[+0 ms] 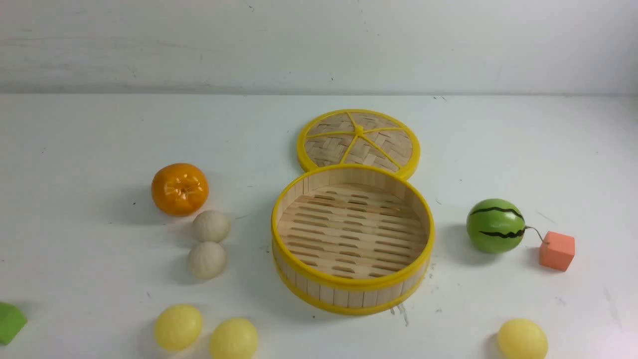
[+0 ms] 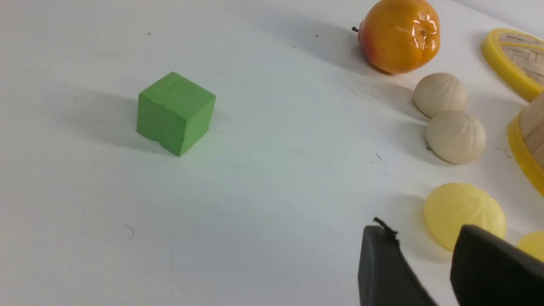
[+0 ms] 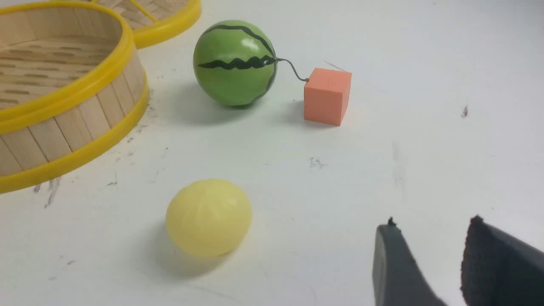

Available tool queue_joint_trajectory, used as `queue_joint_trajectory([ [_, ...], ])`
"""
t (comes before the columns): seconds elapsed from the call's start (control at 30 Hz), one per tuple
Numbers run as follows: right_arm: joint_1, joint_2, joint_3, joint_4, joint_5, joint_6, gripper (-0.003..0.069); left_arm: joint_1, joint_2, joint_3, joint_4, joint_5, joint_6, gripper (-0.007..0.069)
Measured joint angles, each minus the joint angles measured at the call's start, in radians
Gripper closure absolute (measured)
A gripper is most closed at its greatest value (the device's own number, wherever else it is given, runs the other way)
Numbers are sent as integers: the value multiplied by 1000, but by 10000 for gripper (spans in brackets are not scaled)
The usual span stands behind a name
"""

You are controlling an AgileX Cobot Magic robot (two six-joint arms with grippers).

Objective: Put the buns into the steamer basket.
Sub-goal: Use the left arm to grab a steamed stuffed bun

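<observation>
Five buns [image 1: 178,326] lie outside the steamer basket [image 1: 349,285]: white buns [image 1: 211,226] beyond the fingers of the left gripper [image 2: 425,255], yellow pair [image 2: 461,208] just ahead of them, lone yellow bun [image 3: 208,216] ahead of the right gripper [image 3: 429,242]; both sets of fingers parted, empty. Likely faults: a smooth bun rolling from the pinch or nudging its neighbour. Nearby: orange [image 1: 179,189] beside the white buns, lid [image 1: 359,139], watermelon [image 1: 495,225], pink cube [image 1: 557,251], green cube [image 2: 175,112]; none obstructs.

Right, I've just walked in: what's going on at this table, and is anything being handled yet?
Nothing is being handled yet. The steamer basket sits empty mid-table, with its lid behind it. Outside it on the table lie two white buns and two yellow buns on the robot's left, and one yellow bun on its right. The left hand and right hand are both open and empty, each near a yellow bun.
</observation>
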Motion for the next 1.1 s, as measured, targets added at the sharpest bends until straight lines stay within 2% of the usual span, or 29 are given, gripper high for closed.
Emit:
queue_joint_trajectory([
  [0.97, 0, 0, 0, 0, 0, 0, 418, 0, 0, 0, 0, 2, 0, 386],
  [1.1, 0, 0, 0, 0, 0, 0, 418, 0, 0, 0, -14, -35, -9, 386],
])
